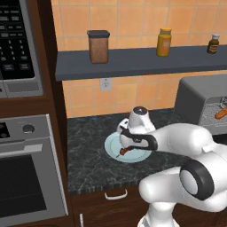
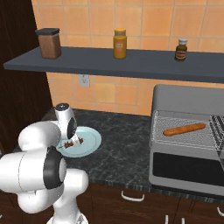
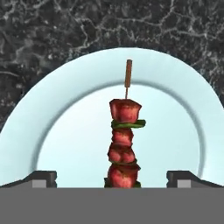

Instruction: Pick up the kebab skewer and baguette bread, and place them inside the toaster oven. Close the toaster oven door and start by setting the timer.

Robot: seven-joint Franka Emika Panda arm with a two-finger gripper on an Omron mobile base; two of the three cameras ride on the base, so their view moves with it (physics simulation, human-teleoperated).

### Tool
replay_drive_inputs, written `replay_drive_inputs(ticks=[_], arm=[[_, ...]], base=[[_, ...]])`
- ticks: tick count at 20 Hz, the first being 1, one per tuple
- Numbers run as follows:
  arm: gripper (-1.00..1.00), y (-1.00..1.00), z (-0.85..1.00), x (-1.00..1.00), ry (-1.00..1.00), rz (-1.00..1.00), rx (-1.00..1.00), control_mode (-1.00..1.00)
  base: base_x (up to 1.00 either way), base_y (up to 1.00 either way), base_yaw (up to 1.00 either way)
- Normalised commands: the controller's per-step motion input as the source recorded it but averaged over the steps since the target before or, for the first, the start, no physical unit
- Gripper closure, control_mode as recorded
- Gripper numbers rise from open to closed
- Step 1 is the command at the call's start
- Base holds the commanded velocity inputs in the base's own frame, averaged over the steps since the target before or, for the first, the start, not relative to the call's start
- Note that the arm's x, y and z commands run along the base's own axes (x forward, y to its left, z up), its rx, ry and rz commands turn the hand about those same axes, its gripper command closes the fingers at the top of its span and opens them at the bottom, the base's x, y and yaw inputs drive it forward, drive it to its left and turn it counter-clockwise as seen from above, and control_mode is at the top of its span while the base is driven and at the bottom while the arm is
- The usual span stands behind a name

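Note:
The kebab skewer (image 3: 124,144), red meat chunks with green bits on a thin stick, lies on a pale blue plate (image 3: 57,113) on the dark counter. My gripper (image 3: 111,180) hangs just above it, open, with one fingertip on each side of the skewer's near end and nothing held. From the base, the hand (image 1: 135,128) covers part of the plate (image 1: 113,142) and the skewer (image 1: 123,151) pokes out below it. The baguette bread (image 2: 184,129) lies on the wire rack inside the grey toaster oven (image 2: 188,98). The toaster oven door (image 2: 188,168) is folded down open.
A wall shelf (image 2: 109,61) above the counter carries a brown jar (image 2: 49,43), a yellow bottle (image 2: 120,43) and a small dark bottle (image 2: 181,49). A built-in steel oven (image 1: 26,177) and a microwave (image 1: 17,44) stand to the left. My own arm (image 1: 186,146) crosses the counter front.

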Motion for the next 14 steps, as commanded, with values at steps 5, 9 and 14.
replay_drive_inputs(ticks=[5, 9, 14], arm=[[-1.0, 0.0, -0.31, 0.2, 0.0, 0.0, 0.0, -1.0], [-1.0, 0.01, -0.26, 0.11, 0.0, 0.0, 0.0, -1.0], [-1.0, 0.07, -0.18, 0.14, 0.0, 0.0, 0.0, -1.0]], base=[[0.0, 0.0, 0.0], [0.0, 0.0, 0.0], [0.0, 0.0, 0.0]])
